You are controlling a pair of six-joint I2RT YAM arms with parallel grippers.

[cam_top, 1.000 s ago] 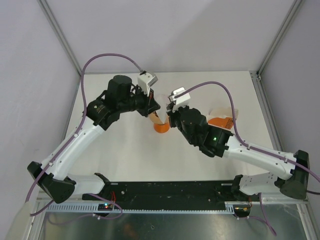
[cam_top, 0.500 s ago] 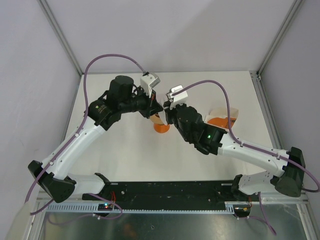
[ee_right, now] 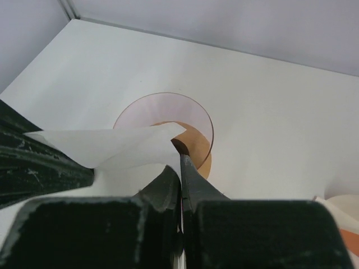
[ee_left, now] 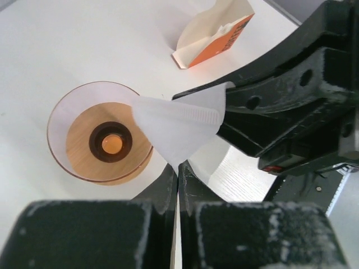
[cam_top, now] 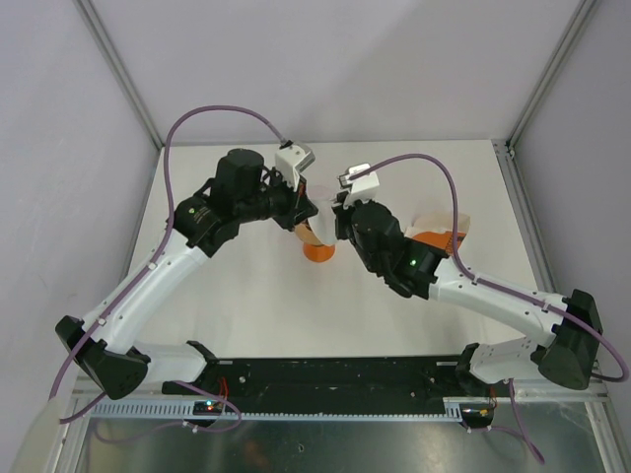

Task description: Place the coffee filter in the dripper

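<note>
We are partway through the task. The left end effector [ee_left: 178, 168] is clamped on the coffee filter [ee_left: 179, 126] at its point, and the right end effector [ee_right: 180, 162] looks pinched shut on its edge. The paper hangs just above the dripper [ee_left: 60, 120]. Next, we judge, it must be spread open and lowered in.

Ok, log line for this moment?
coffee filter: by dripper rim, not in | left fingers: shut on filter | right fingers: shut on filter

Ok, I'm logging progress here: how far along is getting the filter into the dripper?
Done: the coffee filter is off the table. In hand: the left claw and right claw both pinch it, folded, beside the dripper. Remaining: spread it and seat it inside the empty cone.
</note>
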